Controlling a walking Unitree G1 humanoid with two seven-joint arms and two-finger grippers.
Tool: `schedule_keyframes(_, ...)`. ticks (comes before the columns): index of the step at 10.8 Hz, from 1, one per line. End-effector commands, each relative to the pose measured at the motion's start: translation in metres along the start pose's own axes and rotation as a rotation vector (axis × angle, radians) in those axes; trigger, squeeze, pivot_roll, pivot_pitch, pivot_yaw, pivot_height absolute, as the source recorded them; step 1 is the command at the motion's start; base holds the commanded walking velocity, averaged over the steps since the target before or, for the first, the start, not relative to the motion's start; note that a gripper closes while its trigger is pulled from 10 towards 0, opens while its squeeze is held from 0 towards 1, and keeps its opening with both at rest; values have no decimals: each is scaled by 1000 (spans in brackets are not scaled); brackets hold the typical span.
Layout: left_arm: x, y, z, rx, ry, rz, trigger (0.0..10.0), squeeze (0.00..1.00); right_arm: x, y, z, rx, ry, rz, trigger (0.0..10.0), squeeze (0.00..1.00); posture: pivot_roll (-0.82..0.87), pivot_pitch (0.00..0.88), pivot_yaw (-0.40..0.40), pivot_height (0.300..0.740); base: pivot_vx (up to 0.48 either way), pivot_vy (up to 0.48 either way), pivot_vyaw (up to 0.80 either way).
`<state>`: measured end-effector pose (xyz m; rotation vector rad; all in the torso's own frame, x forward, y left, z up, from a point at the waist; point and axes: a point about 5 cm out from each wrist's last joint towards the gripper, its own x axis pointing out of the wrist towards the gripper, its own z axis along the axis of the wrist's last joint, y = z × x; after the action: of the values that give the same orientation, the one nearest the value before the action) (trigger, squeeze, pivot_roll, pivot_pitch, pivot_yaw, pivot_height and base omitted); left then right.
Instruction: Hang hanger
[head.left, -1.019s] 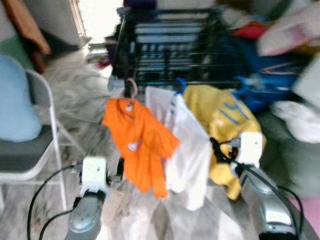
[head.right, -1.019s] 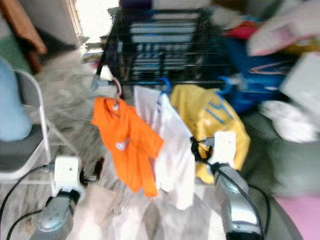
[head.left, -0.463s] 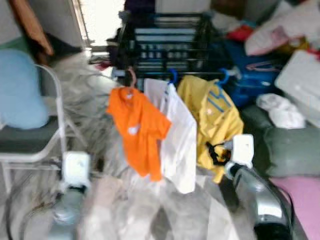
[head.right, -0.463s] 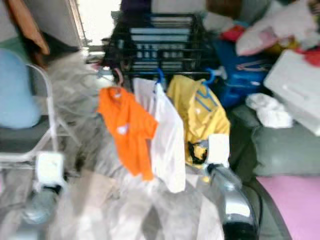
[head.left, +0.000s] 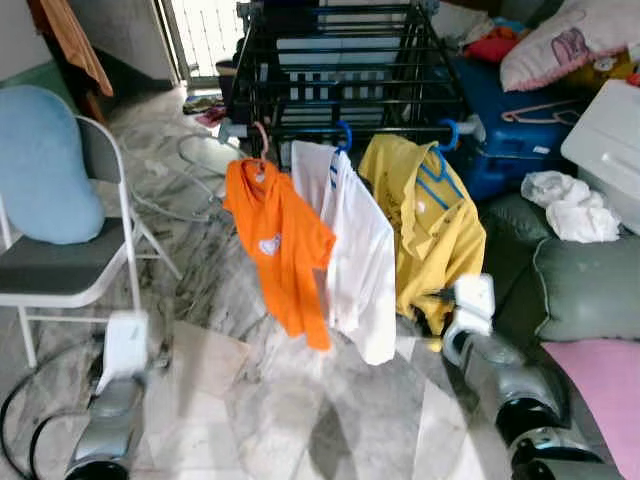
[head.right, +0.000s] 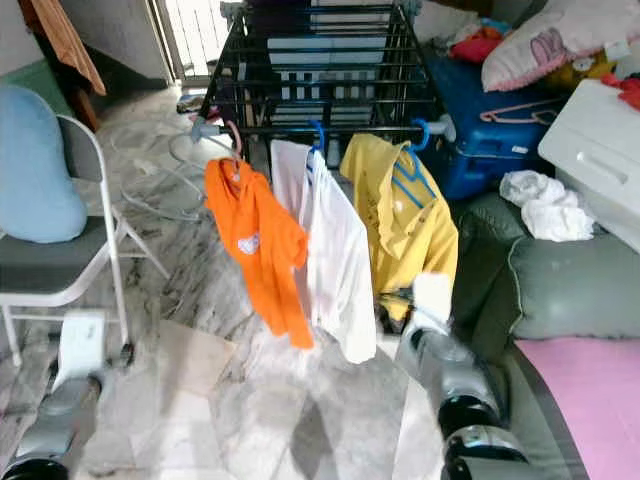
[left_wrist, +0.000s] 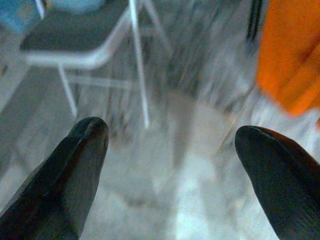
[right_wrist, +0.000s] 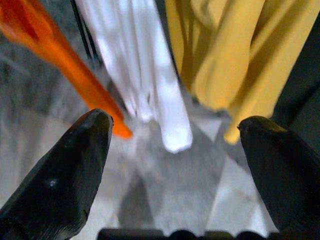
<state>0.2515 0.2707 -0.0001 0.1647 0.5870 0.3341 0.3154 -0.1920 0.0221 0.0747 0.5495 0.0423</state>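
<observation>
Up at twelve o'clock stands the big black drying rack (head.left: 345, 60), and its front bar holds three shirts in a row. At nine o'clock sits a folding chair (head.left: 70, 270) with a blue cushion (head.left: 40, 165) leaning on its back. Over at three o'clock lies a pile of soft things: a green cushion (head.left: 590, 290), a blue case (head.left: 510, 120) and a white cloth (head.left: 570, 205). The floor (head.left: 300, 420) is grey and white marble.

The yellow shirt (head.left: 435, 230) hangs at one o'clock on a blue hanger (head.left: 447, 135). The white shirt (head.left: 355, 260) hangs in the middle on another blue hanger (head.left: 345, 133), touching the shirts on both sides. The orange shirt (head.left: 285, 245) hangs at eleven o'clock on a pink hanger (head.left: 262, 140), and the hook sits over the rack's bar.

The right arm is low at four o'clock, close under the yellow shirt. The right gripper (right_wrist: 175, 145) has its two black fingers (right_wrist: 65, 165) wide apart with nothing between them, and past them you can see the bottoms of the three shirts. The left arm is low at seven o'clock, near the chair legs. The left gripper (left_wrist: 170, 150) has its fingers (left_wrist: 75, 165) spread wide too, holding nothing, over the floor
</observation>
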Motion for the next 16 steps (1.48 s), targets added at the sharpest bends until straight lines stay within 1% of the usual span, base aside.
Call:
schedule_keyframes(1, 1, 7, -11, 4, 48, 34, 10000, 0, 1, 4, -9, -24, 37, 17, 10000, 0, -2, 0, 8, 740, 0, 0, 0)
schedule_keyframes(2, 0, 7, -28, -6, 117, 41, 10000, 0, -2, 4, -28, -29, 100, 19, 10000, 0, -3, 0, 13, 740, 0, 0, 0)
schedule_keyframes(3, -6, 1, -54, -35, 227, 16, 10000, 0, -8, 3, -56, -44, 190, 3, 10000, 0, 1, 0, 18, 740, 0, 0, 0)
schedule_keyframes(4, -12, -4, -71, -108, 311, -5, 10000, 0, -12, 2, -70, -48, 236, -8, 10000, 0, 5, 0, 19, 740, 0, 0, 0)
schedule_keyframes(5, -19, -14, -88, -122, 400, -81, 10000, 0, -18, -3, -83, -22, 280, -33, 10000, 0, 3, 0, 15, 740, 0, 0, 0)
schedule_keyframes(6, -24, -21, -96, -109, 431, -122, 10000, 0, -21, -6, -89, -21, 304, -36, 10000, 0, -2, 0, 14, 740, 0, 0, 0)
schedule_keyframes(7, -25, -23, -99, -95, 443, -127, 10000, 0, -23, -5, -95, -4, 322, -38, 10000, 0, -9, 0, 13, 740, 0, 0, 0)
schedule_keyframes(8, -27, -32, -101, -90, 456, -168, 10000, 0, -28, -3, -108, 11, 357, -43, 10000, 0, -21, 0, 16, 740, 0, 0, 0)
schedule_keyframes(9, -27, -36, -99, -59, 454, -186, 10000, 0, -30, 2, -115, 30, 375, -38, 10000, 0, -31, 0, 28, 740, 0, 0, 0)
schedule_keyframes(10, -26, -36, -98, -47, 452, -199, 10000, 0, -32, 7, -121, 61, 390, -40, 10000, 0, -38, 0, 36, 740, 0, 0, 0)
schedule_keyframes(11, -25, -38, -96, 12, 440, -254, 10000, 0, -37, 10, -133, 51, 430, -41, 10000, 0, -53, 0, 61, 740, 0, 0, 0)
schedule_keyframes(12, -24, -38, -94, 33, 438, -265, 10000, 0, -41, 11, -141, 30, 444, -36, 10000, 0, -65, 0, 80, 740, 0, 0, 0)
schedule_keyframes(14, -21, -37, -88, 50, 426, -281, 10000, 0, -47, 12, -151, 67, 453, -55, 10000, 0, -82, 1, 98, 740, 0, 0, 0)
schedule_keyframes(15, -20, -35, -87, 68, 425, -282, 10000, 0, -46, 13, -149, 61, 449, -59, 10000, 0, -84, 1, 100, 740, 0, 0, 0)
schedule_keyframes(16, -22, -36, -89, 69, 428, -284, 10000, 0, -44, 14, -147, 56, 443, -58, 10000, 0, -81, 1, 98, 740, 0, 0, 0)
